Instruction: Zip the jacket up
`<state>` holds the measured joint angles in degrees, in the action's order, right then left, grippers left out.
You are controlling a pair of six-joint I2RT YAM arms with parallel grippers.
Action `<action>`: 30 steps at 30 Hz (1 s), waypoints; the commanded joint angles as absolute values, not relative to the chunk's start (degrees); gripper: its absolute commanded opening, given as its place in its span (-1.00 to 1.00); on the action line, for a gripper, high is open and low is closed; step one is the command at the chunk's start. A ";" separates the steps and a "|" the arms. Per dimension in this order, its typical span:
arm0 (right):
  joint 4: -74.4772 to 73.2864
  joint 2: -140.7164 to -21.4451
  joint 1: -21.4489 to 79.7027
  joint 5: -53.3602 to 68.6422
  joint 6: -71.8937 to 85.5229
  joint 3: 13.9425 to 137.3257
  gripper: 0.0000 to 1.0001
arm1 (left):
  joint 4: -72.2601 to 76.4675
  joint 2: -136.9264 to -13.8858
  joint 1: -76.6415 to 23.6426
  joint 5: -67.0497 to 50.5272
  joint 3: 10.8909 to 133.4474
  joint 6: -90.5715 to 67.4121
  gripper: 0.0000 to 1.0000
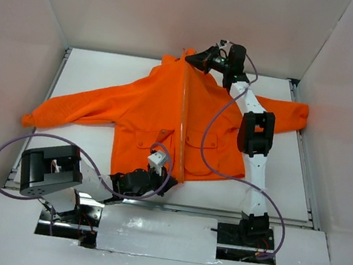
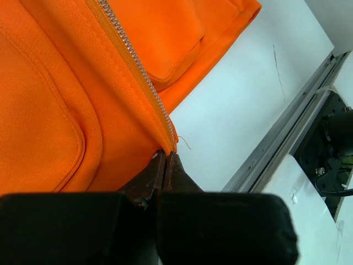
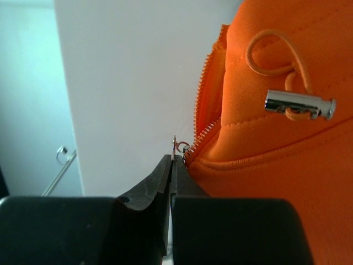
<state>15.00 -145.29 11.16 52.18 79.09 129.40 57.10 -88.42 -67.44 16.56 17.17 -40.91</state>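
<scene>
L claw (image 2: pixel 165 158) clenched on jacket (image 2: pixel 55 110) hem, R claw (image 3: pixel 172 161) clenched on zip pull (image 3: pixel 175 144); cord toggle (image 3: pixel 298 104) nearby

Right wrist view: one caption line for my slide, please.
The right gripper, shut, pinches the zipper pull at the collar of the orange jacket, beside a metal cord stopper.

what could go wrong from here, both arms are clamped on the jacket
1. The right pincer grips only the tip of the small zipper pull at the collar; it may slip off if it pulls harder.
2. The left pincer pinches just the hem corner below the zipper; with the jacket held at both ends, extra pull may yank the fabric free.
</scene>
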 commanded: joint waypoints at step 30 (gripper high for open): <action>-18.18 -113.19 12.57 20.57 95.89 105.81 -1.00 | 41.49 -89.91 -71.98 9.40 17.93 -49.66 -1.00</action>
<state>-14.26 -111.72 12.82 26.72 93.14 101.67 47.48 -90.43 -70.30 14.15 19.73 -48.29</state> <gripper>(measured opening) 0.007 0.037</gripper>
